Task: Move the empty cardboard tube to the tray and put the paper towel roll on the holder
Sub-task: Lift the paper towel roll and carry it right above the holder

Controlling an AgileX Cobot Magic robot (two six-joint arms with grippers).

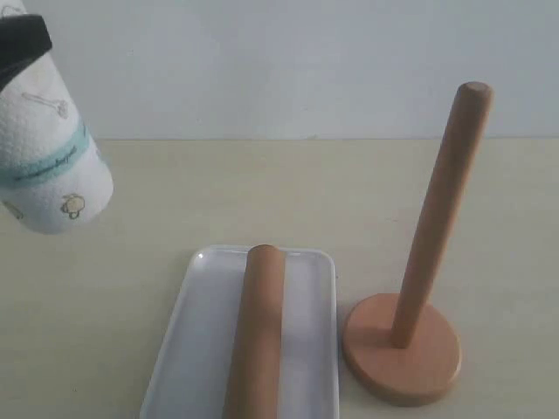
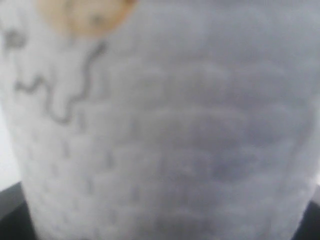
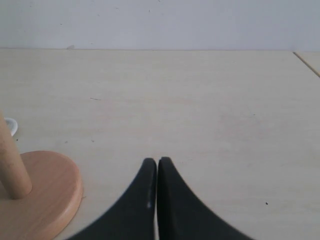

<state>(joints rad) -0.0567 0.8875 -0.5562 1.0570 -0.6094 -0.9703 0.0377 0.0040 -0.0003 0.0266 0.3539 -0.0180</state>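
The paper towel roll (image 1: pixel 51 153) hangs tilted in the air at the far left, white with a teal band and small cartoon prints. A black finger of my left gripper (image 1: pixel 22 39) wraps its upper end. In the left wrist view the paper towel roll (image 2: pixel 165 130) fills the picture, blurred. The empty cardboard tube (image 1: pixel 257 336) lies lengthwise in the white tray (image 1: pixel 188 349). The wooden holder (image 1: pixel 403 349) stands right of the tray, its pole (image 1: pixel 441 209) bare. My right gripper (image 3: pixel 157 162) is shut and empty, low over the table beside the holder's base (image 3: pixel 47 192).
A pale wooden table (image 1: pixel 288 188) runs back to a white wall (image 1: pixel 262 61). A table seam (image 3: pixel 306 62) shows in the right wrist view, as does a corner of the tray (image 3: pixel 11 125) behind the pole.
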